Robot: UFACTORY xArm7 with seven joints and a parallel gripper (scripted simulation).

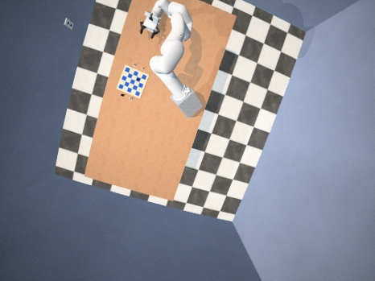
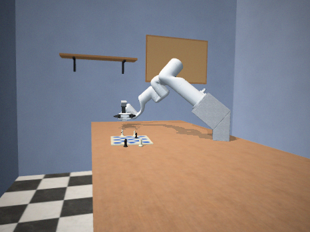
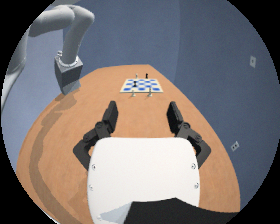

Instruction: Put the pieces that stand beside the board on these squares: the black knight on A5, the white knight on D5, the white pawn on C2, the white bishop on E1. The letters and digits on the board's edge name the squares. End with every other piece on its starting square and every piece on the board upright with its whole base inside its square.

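Jaws (image 1: 147, 32) (image 2: 125, 116) released, spread wide, nothing between them. They're raised over the counter (image 1: 133, 149) (image 2: 199, 176) (image 3: 135, 120), out past the board (image 1: 133, 82) (image 2: 128, 139) (image 3: 147, 85) on the side with two white pieces. All four pieces to place stand off the board: black knight (image 1: 122, 95) (image 2: 125, 143) (image 3: 146, 76) and one white piece (image 1: 131, 98) (image 2: 140, 142) (image 3: 136, 76) by one edge, the white pair (image 1: 134, 64) (image 2: 122, 132) (image 3: 133, 93) by the opposite edge. Can't tell which white is which, nor read the edge labels.

Step in hand looks like approach for a first pick. Point the jaws straight down over one piece, centre, descend vertically, grip the body gently, lift straight up. Confirm piece type and square labels first.

In the way: neighbours beside each target, so keep the open fingers clear. Black piece (image 1: 138, 79) (image 2: 136, 135) (image 3: 135, 84) on the board has to stay put – carry above it. Wall shelf (image 2: 100, 57) looks well off the path.
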